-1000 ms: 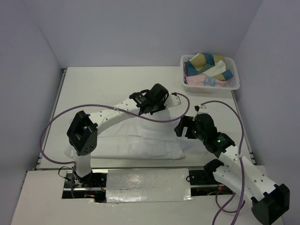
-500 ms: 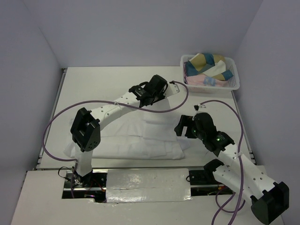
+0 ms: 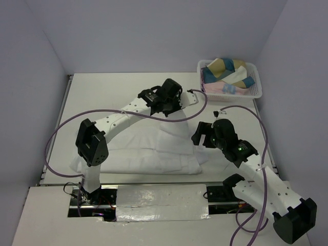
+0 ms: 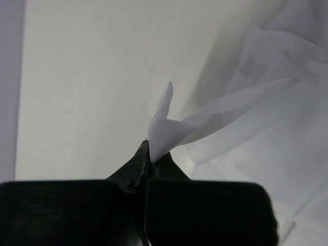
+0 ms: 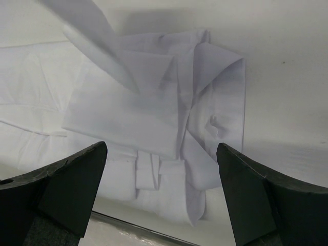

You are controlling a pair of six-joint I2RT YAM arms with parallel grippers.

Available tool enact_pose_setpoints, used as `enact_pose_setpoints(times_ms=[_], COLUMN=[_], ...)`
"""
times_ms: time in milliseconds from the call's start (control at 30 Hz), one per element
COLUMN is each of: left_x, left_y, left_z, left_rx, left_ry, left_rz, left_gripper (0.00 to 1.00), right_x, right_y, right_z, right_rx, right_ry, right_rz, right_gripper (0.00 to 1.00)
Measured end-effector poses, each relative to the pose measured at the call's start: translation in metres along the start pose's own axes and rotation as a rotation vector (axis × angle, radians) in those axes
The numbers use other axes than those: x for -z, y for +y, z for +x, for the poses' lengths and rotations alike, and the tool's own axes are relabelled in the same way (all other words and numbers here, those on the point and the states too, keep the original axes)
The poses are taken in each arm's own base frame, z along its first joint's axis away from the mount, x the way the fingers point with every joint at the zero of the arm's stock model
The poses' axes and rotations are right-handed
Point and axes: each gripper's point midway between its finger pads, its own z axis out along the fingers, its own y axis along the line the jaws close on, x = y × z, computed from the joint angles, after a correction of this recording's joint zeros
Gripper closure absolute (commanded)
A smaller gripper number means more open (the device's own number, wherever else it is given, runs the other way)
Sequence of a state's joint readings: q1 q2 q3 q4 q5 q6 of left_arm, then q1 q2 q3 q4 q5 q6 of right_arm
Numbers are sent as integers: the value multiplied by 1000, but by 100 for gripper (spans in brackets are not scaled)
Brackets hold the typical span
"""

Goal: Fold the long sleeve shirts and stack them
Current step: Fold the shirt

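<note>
A white long sleeve shirt (image 3: 138,154) lies partly folded across the near middle of the table. My left gripper (image 3: 171,108) is shut on a fold of its cloth and holds that fold up off the table beyond the shirt's far right part. In the left wrist view the pinched cloth (image 4: 166,128) rises from the closed tips of the left gripper (image 4: 150,154) and trails off to the right. My right gripper (image 3: 199,135) hangs open above the shirt's right edge. Between its fingers (image 5: 72,184) the right wrist view shows the folded shirt (image 5: 154,102) with a sleeve cuff below.
A white lattice basket (image 3: 229,94) stands at the far right corner with coloured cloths (image 3: 225,69) in it. Purple cables loop from both arms. Bare tabletop (image 3: 113,92) lies to the far left. A taped strip (image 3: 161,200) runs along the near edge.
The left gripper has carried the pinched cloth farther from the arm bases, stretching it upward. The right gripper has shifted slightly and stays open.
</note>
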State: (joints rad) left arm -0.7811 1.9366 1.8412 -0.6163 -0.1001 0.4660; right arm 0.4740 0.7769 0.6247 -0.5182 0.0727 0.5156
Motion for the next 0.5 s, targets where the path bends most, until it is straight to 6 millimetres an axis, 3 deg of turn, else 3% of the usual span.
enact_pose_setpoints(times_ms=[67,200,300,367,500], left_x=[4,12,18,23,25], left_y=[-28,-104,-146,-158,-162], left_z=[11,46,67,74,76], left_rx=[-16,-77,-124,-143,-151], left_ry=[19,111,182,214,225], left_rz=[101,329,445,477,482], left_gripper=[100,100,99,97,90], right_x=[1,1,2,4,5], right_y=[0,-4,-5,-5,-4], right_z=[-2,2,6,9,10], right_rx=[-3,-4,-1,-1,-4], right_ry=[-5,14,35,47,51], right_rz=[1,11,15,10,4], right_gripper=[5,5,5,5,5])
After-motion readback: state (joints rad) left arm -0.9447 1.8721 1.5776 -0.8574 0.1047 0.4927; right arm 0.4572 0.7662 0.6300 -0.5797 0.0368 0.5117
